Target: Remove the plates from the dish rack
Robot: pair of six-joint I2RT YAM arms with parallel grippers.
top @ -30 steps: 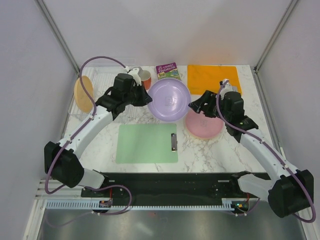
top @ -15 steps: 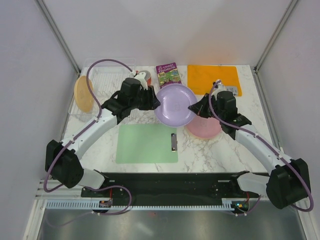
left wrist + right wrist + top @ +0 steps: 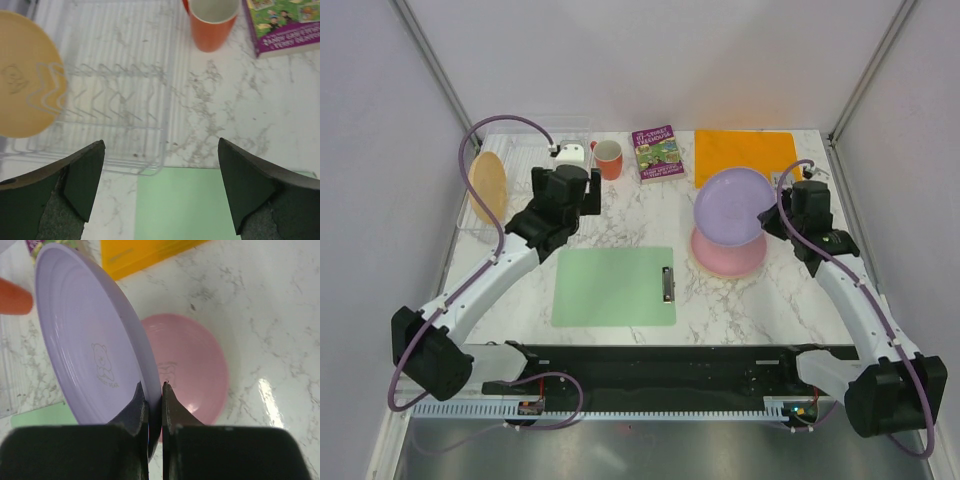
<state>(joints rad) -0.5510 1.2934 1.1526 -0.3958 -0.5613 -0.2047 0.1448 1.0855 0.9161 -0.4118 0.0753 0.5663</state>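
Note:
My right gripper (image 3: 154, 387) is shut on the rim of the lilac plate (image 3: 85, 335), which hangs tilted on edge above the pink plate (image 3: 195, 370). The pink plate (image 3: 728, 255) lies flat on the table, right of centre. The lilac plate (image 3: 732, 203) shows above it from overhead, with my right gripper (image 3: 767, 218) at its right rim. A tan-yellow plate (image 3: 25, 85) stands on edge in the left end of the clear dish rack (image 3: 120, 85). My left gripper (image 3: 161, 150) is open and empty, above the rack's near right corner. From overhead the left gripper (image 3: 575, 190) sits over the right part of the dish rack (image 3: 525, 160).
An orange-red mug (image 3: 608, 158) and a purple book (image 3: 657, 152) stand at the back. An orange rectangular mat (image 3: 745, 155) lies at the back right. A green clipboard (image 3: 615, 286) lies at the front centre, with its far edge under my left gripper.
The left gripper opened, let go of the lilac plate and drew back left toward the rack. The right gripper shut on that plate and carried it right, over the pink plate.

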